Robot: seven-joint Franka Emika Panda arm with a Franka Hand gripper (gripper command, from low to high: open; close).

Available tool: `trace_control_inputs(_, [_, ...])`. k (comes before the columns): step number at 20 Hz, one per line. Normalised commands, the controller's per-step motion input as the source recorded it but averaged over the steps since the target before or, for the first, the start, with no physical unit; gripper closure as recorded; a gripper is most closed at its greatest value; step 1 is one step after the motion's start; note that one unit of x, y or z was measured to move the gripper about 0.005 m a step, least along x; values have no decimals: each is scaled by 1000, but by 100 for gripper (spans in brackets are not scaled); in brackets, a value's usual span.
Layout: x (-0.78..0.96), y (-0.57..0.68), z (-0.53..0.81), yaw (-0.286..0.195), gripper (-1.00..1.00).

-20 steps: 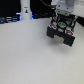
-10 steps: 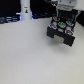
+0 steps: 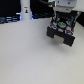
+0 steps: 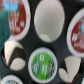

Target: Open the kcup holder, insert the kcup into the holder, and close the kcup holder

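**Ana:** Where does the arm stand?

**Ben:** The white Franka arm (image 3: 63,5) comes down from the top of the exterior view at the far edge of the pale grey tabletop (image 3: 30,55), toward its far corner on the exterior view's right. It hangs straight over the black boxy kcup holder (image 3: 62,33), with the gripper (image 3: 61,19) just above the holder's open top.

**Ana:** And the gripper's opening?

**Ben:** Its fingers are lost against the dark box in the exterior view, and the wrist view shows only one of them. He cannot tell how wide it is, nor whether it grips anything.

**Ana:** Where is the kcup?

**Ben:** In the wrist view a small round kcup with a green and white top (image 4: 43,64) sits in one black compartment of the holder. Red-topped pods (image 4: 17,19) and a white-topped pod (image 4: 48,20) lie in the slots beside it. In the exterior view a green speck shows at the holder's top, under the gripper.

**Ana:** Anything else on the table?

**Ben:** A white robot arm's base with a black mark (image 3: 25,10) stands at the far edge, well apart from the holder.
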Motion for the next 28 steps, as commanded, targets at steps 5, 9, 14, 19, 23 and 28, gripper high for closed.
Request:
trace_control_inputs(5, [755, -323, -81, -7, -100])
trace_control_inputs(9, [308, -204, -291, 27, -100])
trace_control_inputs(14, [-19, 53, -259, 152, -100])
trace_control_inputs(19, [-146, 213, -205, 216, -100])
trace_control_inputs(23, [-195, 323, -113, 178, -100])
trace_control_inputs(28, [-347, 416, -54, 137, -100])
